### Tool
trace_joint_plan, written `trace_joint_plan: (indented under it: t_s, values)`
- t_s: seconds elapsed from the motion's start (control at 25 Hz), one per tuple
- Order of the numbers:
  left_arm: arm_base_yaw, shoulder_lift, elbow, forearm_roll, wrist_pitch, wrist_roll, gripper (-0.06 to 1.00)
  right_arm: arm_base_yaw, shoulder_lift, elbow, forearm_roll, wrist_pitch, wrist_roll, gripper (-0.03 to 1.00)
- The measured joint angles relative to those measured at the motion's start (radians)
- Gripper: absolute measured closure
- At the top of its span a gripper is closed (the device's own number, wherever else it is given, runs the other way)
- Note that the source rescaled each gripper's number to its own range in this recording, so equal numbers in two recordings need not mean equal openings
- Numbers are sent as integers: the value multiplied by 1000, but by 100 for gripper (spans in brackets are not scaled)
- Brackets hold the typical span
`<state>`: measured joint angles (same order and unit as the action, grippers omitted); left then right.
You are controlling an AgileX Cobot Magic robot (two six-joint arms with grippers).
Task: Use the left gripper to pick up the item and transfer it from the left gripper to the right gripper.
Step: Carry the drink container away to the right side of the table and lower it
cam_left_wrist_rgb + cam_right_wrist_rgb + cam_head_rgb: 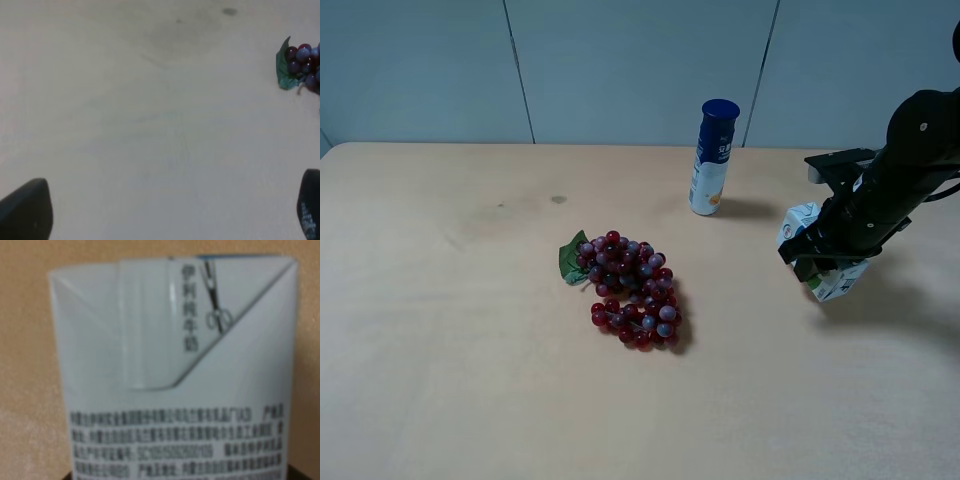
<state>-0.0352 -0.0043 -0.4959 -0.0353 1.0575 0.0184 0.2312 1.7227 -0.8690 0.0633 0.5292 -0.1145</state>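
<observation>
The item, a small white drink carton [839, 284] with green print, is held in my right gripper [820, 258] at the right side of the table, a little above the surface. In the right wrist view the carton [170, 375] fills the picture, with its folded top and black print close to the camera. My left gripper [165, 215] is open and empty: its two black fingertips [25, 210] stand wide apart over bare table. The left arm does not show in the exterior high view.
A bunch of red grapes [630, 290] with a green leaf lies mid-table; its edge shows in the left wrist view [300, 62]. A tall blue-capped tube [712, 158] stands at the back. The wooden table [440, 300] meets a grey wall behind.
</observation>
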Motion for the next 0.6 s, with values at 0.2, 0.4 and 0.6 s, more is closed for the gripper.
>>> trace_joint_plan:
  t_s: [0.2, 0.4, 0.6]
  values:
    - [0, 0, 0, 0, 0, 0, -1, 0, 0, 0, 0, 4, 1, 79]
    - [0, 0, 0, 0, 0, 0, -1, 0, 0, 0, 0, -3, 28, 2]
    - [0, 0, 0, 0, 0, 0, -1, 0, 0, 0, 0, -3, 30, -1]
